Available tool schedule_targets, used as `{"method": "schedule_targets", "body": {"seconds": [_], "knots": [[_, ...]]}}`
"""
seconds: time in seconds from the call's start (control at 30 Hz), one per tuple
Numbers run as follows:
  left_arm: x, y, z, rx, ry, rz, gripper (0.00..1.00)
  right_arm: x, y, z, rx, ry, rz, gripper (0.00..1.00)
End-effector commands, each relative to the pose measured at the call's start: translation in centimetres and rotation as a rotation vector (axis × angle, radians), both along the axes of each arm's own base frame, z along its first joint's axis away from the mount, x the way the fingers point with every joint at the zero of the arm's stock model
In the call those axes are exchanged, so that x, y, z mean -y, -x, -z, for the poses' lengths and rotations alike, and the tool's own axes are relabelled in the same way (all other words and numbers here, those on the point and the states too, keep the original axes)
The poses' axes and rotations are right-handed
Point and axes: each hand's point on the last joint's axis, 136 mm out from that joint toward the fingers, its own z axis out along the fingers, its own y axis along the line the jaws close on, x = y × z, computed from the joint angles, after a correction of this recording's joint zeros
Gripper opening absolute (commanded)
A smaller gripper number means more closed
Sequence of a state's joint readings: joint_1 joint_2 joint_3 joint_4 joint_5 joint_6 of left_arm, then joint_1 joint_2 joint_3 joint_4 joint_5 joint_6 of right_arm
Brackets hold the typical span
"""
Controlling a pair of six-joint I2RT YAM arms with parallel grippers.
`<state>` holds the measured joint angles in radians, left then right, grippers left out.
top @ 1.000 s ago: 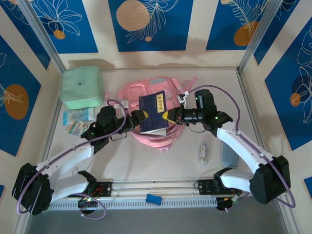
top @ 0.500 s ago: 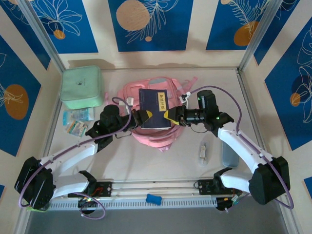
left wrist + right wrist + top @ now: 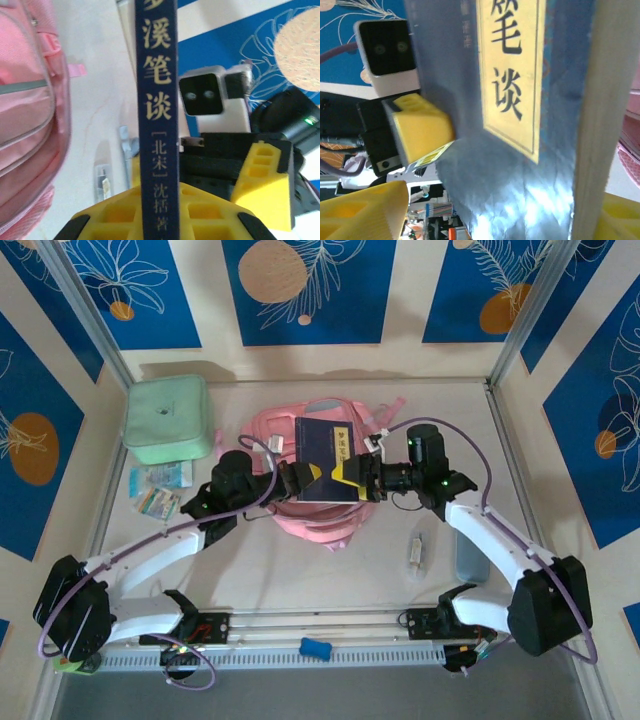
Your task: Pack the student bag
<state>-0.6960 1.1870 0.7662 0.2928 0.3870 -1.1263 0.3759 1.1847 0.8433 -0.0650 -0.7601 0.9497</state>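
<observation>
The student bag is a pink backpack lying flat mid-table, its pink fabric also at the left of the left wrist view. A dark blue book with a yellow title label is held above it. My left gripper is shut on the book's left edge, and the spine runs up between its yellow fingers. My right gripper stands open at the book's right edge, its fingers apart on either side of the cover. The left gripper's yellow finger presses on that cover.
A mint green zip case sits at the back left, with small packets in front of it. A small pale item and a grey-blue object lie on the right. A blue object rests on the near rail.
The left gripper closed on the book and the right gripper opened off it. The book straightened and shifted slightly back and to the right over the bag.
</observation>
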Motion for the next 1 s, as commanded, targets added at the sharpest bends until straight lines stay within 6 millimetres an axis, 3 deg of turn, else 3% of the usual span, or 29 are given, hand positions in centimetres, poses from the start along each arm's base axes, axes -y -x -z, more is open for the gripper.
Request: {"method": "schedule_targets", "body": {"seconds": [0.0,0.3,0.4,0.53,0.67,0.83,0.97], "knots": [[-0.8,-0.4,-0.7,0.052,-0.073,-0.044,0.0,0.6,0.7,-1.1,0.03,-0.005,0.002,0.63],[0.0,-0.3,0.5,0.049,-0.082,-0.001,0.0,1.0,-0.1,0.3,-0.017,0.037,0.029,0.13],[0.5,-0.1,0.7,0.06,-0.107,0.039,0.12,1.3,-0.1,0.3,-0.005,0.059,0.035,0.01],[0.0,-0.1,1.4,0.103,-0.19,0.05,0.36,2.4,-0.4,0.6,0.004,0.11,0.069,0.0],[-1.3,-0.5,3.0,0.193,-0.374,0.055,0.54,4.1,-0.6,1.2,0.0,0.151,0.112,0.0],[-2.7,-1.4,6.2,0.283,-0.679,0.129,0.6,6.8,-0.6,2.4,-0.03,0.211,0.196,0.0],[-1.9,-1.7,6.8,0.4,-0.796,0.239,0.65,8.7,-0.5,3.2,-0.066,0.241,0.254,0.0]]}}
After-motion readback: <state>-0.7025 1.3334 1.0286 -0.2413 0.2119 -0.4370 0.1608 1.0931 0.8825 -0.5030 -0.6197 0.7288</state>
